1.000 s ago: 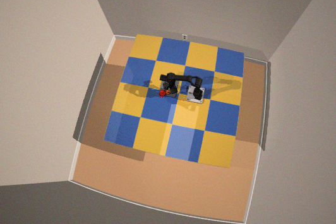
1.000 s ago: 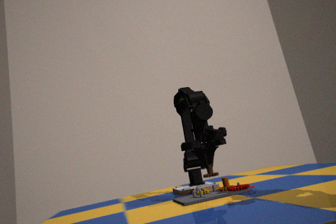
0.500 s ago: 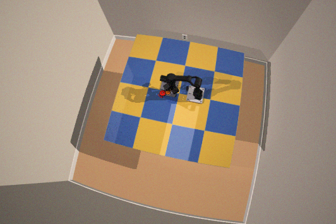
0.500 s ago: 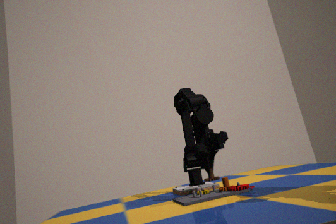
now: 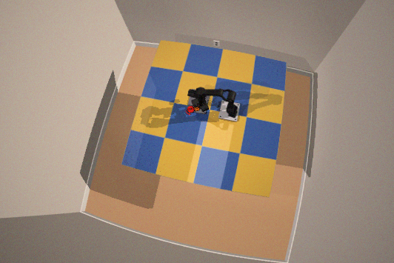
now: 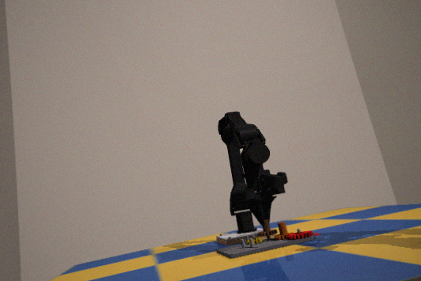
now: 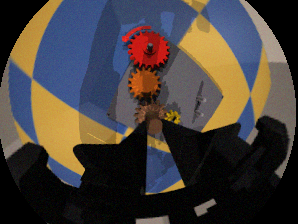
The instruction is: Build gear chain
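Observation:
My gripper (image 6: 267,222) (image 7: 153,123) is shut on the upright handle of a brown gear (image 6: 272,232) (image 7: 143,113), low at the grey board (image 6: 233,252) (image 7: 182,85). Whether this gear is on a peg or just above one cannot be told. In the wrist view it appears between the orange gear (image 7: 145,84) (image 6: 281,237) and the small yellow gear (image 7: 173,117) (image 6: 254,241), close to both. The orange gear sits on the board beside the red gear (image 7: 140,54) (image 6: 299,235) (image 5: 190,110), their teeth apparently meeting. The yellow gear's black stripe is not clear. The fingers partly hide the brown gear.
Bare pegs (image 7: 200,99) (image 6: 243,243) stand on the board to the side of the yellow gear. A red arrow (image 7: 135,32) curves beside the red gear. The arm's white base plate (image 5: 224,115) is close to the board. No loose gear is discernible on the checkered table (image 5: 183,130).

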Available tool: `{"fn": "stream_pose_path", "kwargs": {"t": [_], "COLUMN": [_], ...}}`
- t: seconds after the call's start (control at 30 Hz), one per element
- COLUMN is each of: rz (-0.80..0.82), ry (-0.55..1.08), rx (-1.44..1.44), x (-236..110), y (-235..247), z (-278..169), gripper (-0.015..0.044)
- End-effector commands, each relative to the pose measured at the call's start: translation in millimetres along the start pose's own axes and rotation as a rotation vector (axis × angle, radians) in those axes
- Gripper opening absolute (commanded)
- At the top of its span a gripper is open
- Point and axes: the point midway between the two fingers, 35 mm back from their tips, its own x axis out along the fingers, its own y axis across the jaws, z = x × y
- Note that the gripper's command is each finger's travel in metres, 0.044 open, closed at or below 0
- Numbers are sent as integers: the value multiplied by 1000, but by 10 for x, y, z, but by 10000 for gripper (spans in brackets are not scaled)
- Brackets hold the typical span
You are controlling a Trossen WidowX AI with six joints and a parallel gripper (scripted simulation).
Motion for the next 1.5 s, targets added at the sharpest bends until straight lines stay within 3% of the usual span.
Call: {"fn": "stream_pose_path", "kwargs": {"t": [0.0,0.33,1.03,1.33,1.47], "rz": [3,3,3,3,3], "ry": [-1,-1,-2,-2,-2], "rx": [69,220,-152,-105,-70], "x": [52,63,102,130,117], "y": [9,3,6,2,3], "z": [3,-7,-8,3,3], "gripper": [0,0,0,0,105]}}
